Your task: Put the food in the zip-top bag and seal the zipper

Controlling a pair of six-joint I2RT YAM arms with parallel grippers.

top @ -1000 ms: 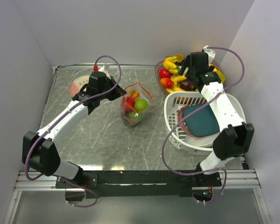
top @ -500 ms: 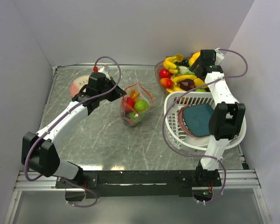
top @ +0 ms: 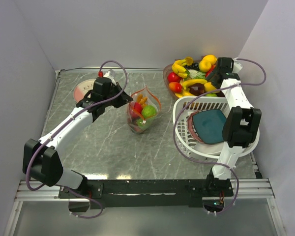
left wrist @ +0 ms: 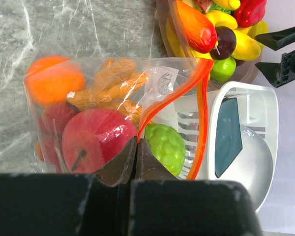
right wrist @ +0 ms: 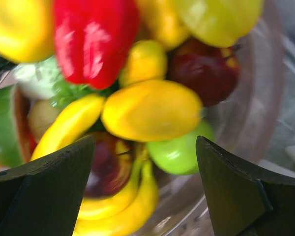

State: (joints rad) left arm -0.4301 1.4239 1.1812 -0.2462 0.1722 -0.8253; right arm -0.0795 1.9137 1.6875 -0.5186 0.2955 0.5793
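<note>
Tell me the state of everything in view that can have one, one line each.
zip-top bag: upright, mouth open, some food inside.
zipper: unsealed, its strips apart.
left hand: shut, pinching the bag's edge.
right hand: open, empty, over the bowl's pile.
clear bowl: heaped with food.
white basket: holds the teal plate.

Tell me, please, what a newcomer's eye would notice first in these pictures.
The heap of bright toy fruit at the far right catches the eye first, with the open right gripper above it. Next comes the zip-top bag in the middle, its mouth open and fruit inside, pinched by the shut left gripper.
</note>
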